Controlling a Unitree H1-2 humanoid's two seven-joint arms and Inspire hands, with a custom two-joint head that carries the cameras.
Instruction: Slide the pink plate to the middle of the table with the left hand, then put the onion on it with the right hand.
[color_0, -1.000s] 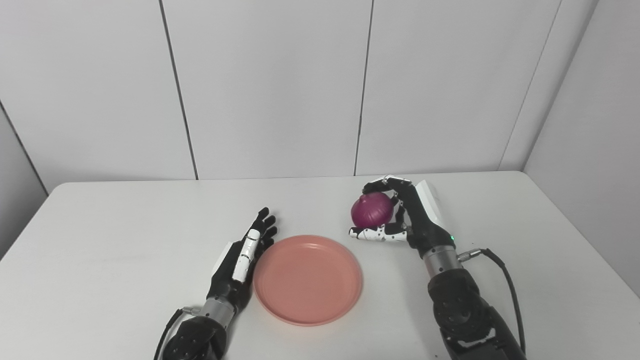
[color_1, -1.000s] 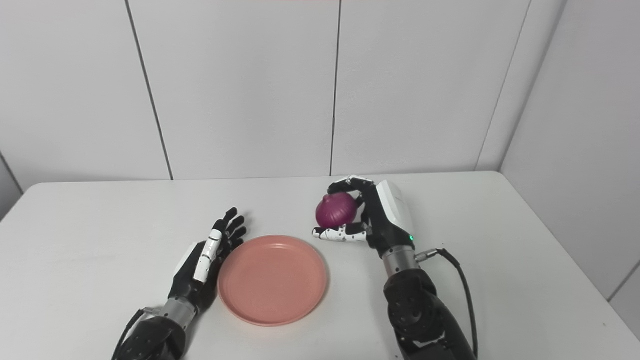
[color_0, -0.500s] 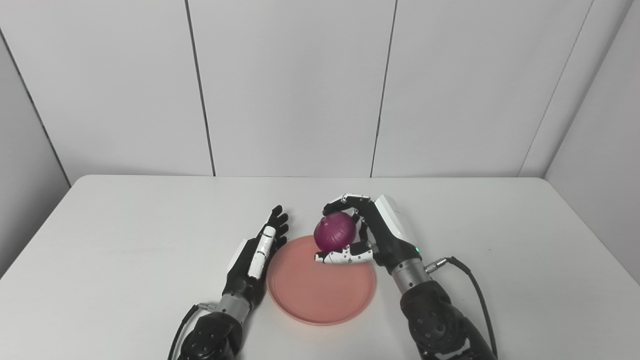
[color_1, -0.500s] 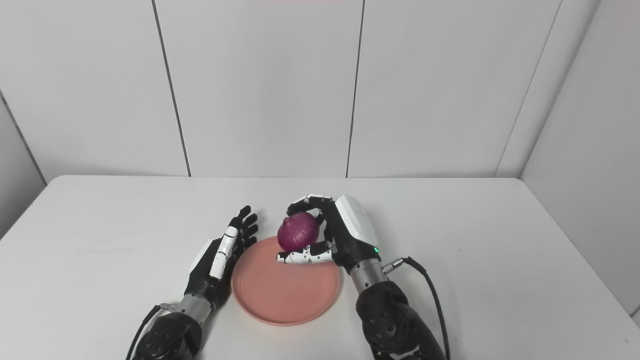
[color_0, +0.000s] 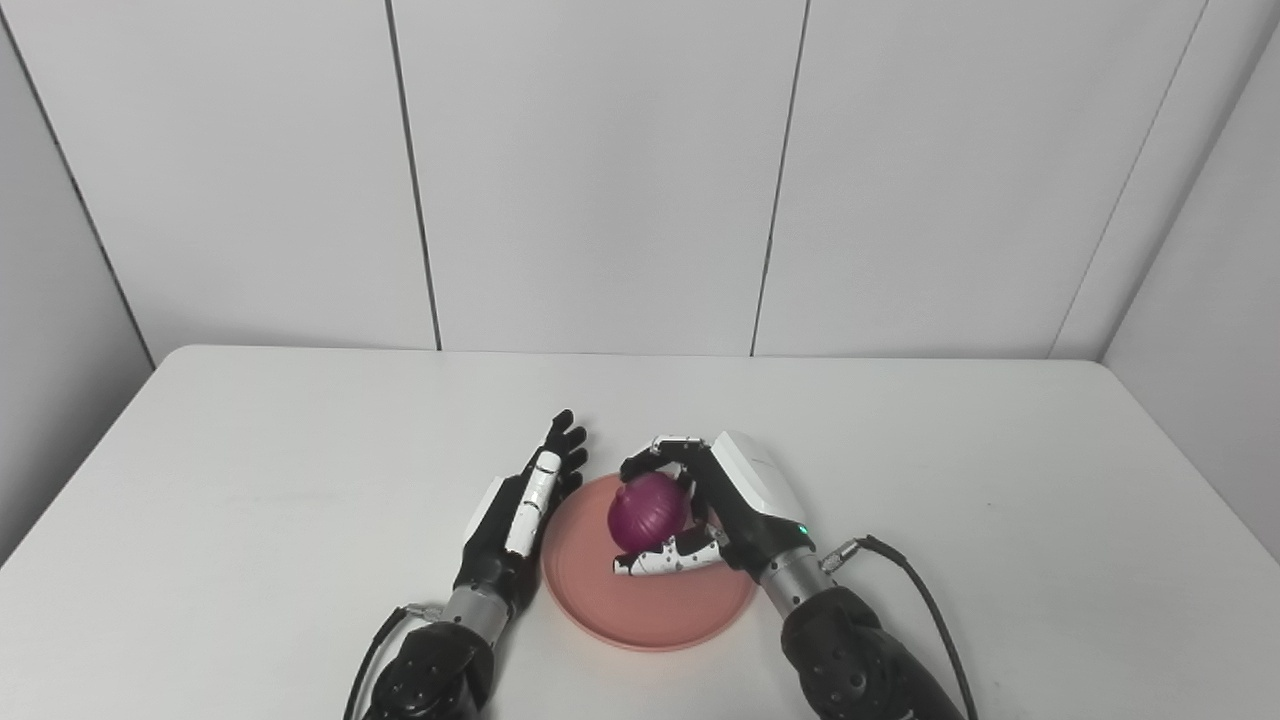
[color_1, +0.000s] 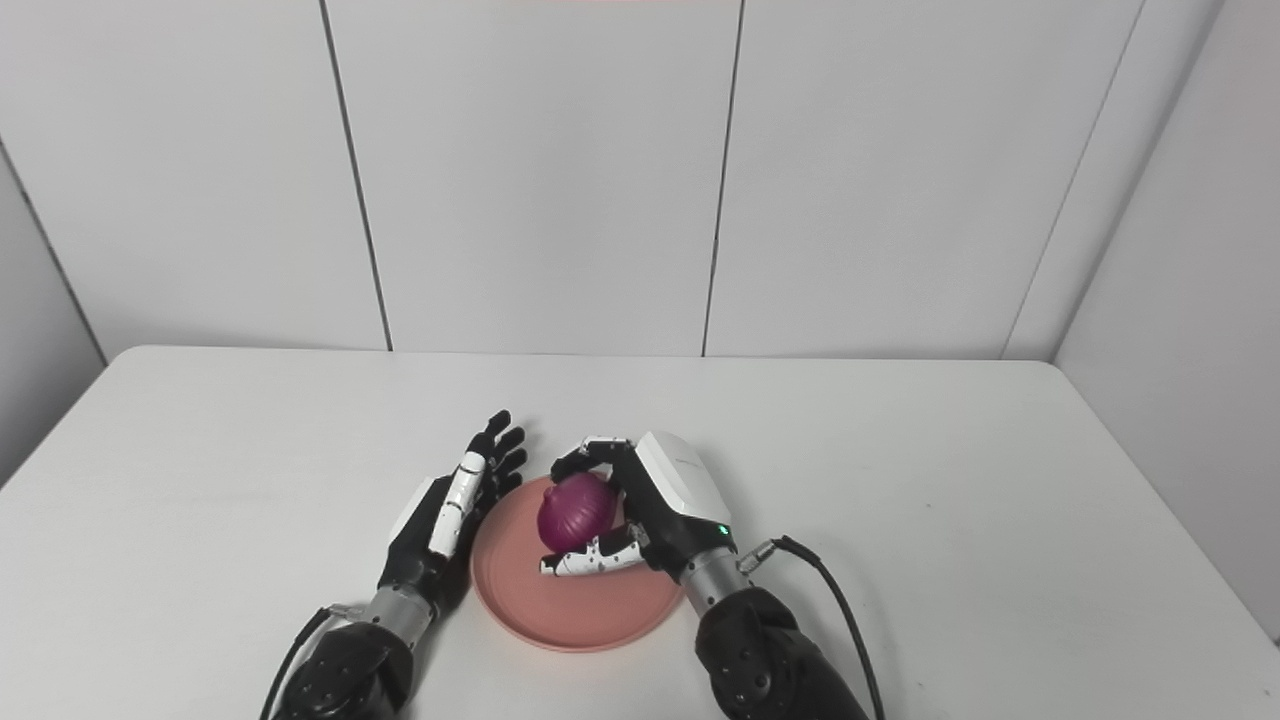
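Round purple-red onion (color_0: 647, 511), firm and probably smooth-skinned, best cupped around its middle, sits clasped in the right hand (color_0: 722, 504) over the round pink plastic plate (color_0: 648, 610); the left hand (color_0: 517, 516) lies flat beside, holding nothing.

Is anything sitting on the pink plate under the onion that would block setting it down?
Nothing visible does. The right hand holds the onion over the pink plate, whose visible surface is bare. The left hand lies open along the plate's left rim, outside the landing area.
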